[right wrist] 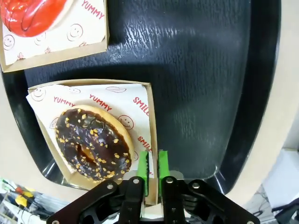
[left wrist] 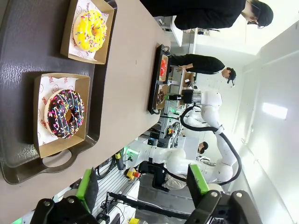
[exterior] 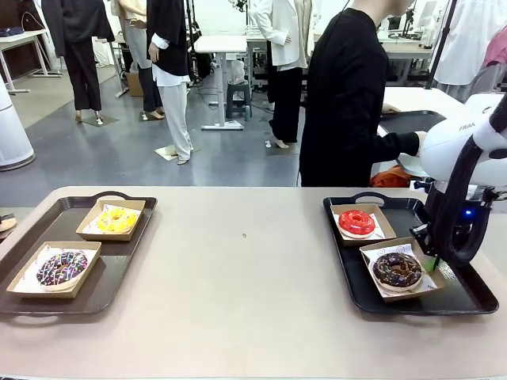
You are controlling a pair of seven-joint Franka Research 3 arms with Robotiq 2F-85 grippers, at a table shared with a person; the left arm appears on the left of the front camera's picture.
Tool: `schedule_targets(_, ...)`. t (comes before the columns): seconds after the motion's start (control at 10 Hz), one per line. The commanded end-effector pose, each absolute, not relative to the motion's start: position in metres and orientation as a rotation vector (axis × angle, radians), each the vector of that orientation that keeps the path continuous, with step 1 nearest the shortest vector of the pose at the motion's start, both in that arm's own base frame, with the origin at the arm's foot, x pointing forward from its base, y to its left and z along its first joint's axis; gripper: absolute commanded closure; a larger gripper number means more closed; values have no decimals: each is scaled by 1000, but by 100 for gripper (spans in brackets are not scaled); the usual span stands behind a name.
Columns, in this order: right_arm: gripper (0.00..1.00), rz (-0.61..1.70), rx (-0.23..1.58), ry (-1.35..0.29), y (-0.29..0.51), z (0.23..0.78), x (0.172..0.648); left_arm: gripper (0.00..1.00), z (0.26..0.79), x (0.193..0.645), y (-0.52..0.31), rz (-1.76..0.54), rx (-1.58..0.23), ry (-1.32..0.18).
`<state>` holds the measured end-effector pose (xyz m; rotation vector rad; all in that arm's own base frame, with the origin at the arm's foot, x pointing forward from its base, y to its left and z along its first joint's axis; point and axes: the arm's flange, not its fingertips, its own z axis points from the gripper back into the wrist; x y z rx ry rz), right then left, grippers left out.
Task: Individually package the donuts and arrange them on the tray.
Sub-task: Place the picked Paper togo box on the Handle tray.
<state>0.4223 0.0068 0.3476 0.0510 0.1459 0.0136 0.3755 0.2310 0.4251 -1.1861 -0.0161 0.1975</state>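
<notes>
Table (exterior: pixel 245 261) with two dark trays, left gripper (left wrist: pixel 142 186) agape, right gripper (right wrist: pixel 153 164) pinching box wall (right wrist: pixel 152 135).

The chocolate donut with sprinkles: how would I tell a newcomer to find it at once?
Start at the black tray on the robot's right side of the table. It holds two paper-lined boxes; take the nearer one, beside the right gripper. The chocolate donut lies there, brown-iced with pale sprinkles, unlike the glossy red donut behind it.

Red-iced donut (right wrist: pixel 29 16) cut off by top edge; right arm (exterior: pixel 459 206) hides tray (exterior: pixel 467 297) corner.
</notes>
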Motion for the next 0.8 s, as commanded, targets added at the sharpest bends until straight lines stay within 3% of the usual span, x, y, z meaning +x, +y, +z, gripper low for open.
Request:
schedule_targets(0.0,29,42,62,148,7,345,429,0,427,374,232,208,-1177,-17)
schedule_targets(0.1,0,45,60,150,7,345,430,0,427,374,232,208,-1177,-17)
schedule_targets(0.3,0,45,60,131,4,353,426,0,427,374,232,208,-1177,-17)
schedule_targets(0.4,45,48,69,115,-3,360,424,0,427,374,232,208,-1177,-17)
schedule_targets(0.7,15,75,91,85,-20,383,409,0,427,374,232,208,-1177,-17)
